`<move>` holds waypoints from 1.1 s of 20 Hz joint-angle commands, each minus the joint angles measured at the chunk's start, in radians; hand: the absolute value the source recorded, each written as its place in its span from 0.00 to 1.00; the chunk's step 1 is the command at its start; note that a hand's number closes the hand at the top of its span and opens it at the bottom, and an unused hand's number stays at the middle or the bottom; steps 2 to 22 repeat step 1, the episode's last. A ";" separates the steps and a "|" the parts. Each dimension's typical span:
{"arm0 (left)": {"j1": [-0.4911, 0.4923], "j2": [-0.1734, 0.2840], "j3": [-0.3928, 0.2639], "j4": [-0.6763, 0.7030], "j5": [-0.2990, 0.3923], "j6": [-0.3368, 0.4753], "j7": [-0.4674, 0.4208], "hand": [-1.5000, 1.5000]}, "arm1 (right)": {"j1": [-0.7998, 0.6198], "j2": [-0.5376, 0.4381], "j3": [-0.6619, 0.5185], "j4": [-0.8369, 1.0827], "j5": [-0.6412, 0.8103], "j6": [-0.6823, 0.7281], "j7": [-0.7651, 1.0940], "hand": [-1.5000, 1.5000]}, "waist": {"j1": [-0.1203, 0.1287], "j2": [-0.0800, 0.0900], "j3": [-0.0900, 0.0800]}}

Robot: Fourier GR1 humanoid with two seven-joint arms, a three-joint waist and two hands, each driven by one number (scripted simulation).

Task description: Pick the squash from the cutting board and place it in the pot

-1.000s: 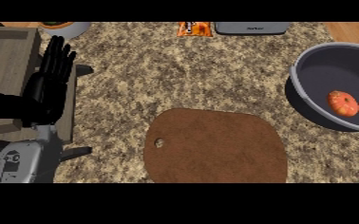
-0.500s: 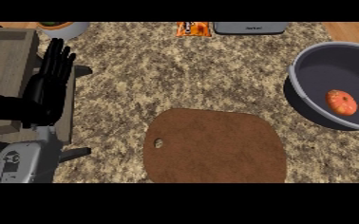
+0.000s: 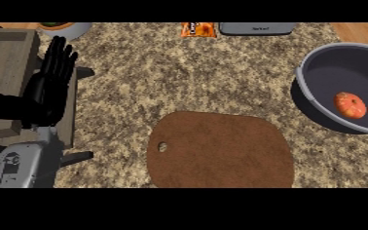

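**Squash lies inside the pot, cutting board is bare**

The squash (image 3: 350, 105), orange and round, lies inside the grey pot (image 3: 316, 68) at the right edge of the worktop (image 3: 179, 73). It rests on the bottom of the pot, toward the front side of it, and the right part of the pot is cut off by the border of the view. No hand touches the squash or the pot.

The brown cutting board (image 3: 223, 151) lies flat near the front edge of the worktop, about in the middle, well apart from the pot. It has a small hole close to its left side. Nothing lies on it.

The left hand (image 3: 49, 85) shows at the left edge of the worktop. Its fingers are straight and point away from the robot, toward the back edge; it is released and holds nothing. The grey forearm (image 3: 25, 163) comes in from the front left corner below it. The right hand does not show in the head view.

Along the back edge there are three more things: a bowl (image 3: 68, 28) near the back left corner, an orange packet (image 3: 197, 29) about in the middle, and a grey flat object (image 3: 256, 28) just to the right of the packet. A wooden block or box (image 3: 16, 58) stands at the left edge, beside the left hand.
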 commanded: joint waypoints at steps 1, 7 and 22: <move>-0.023 0.000 0.018 0.033 0.005 0.000 -0.012 0.50 | 0.132 0.027 -0.051 -0.109 -0.121 0.079 -0.047 0.00 | 0.000 -0.001 0.000; -0.023 0.000 0.018 0.033 0.005 0.000 -0.012 0.50 | 0.132 0.027 -0.051 -0.109 -0.121 0.079 -0.047 0.00 | 0.000 -0.001 0.000; -0.023 0.000 0.018 0.033 0.005 0.000 -0.012 0.50 | 0.132 0.027 -0.051 -0.109 -0.121 0.079 -0.047 0.00 | 0.000 -0.001 0.000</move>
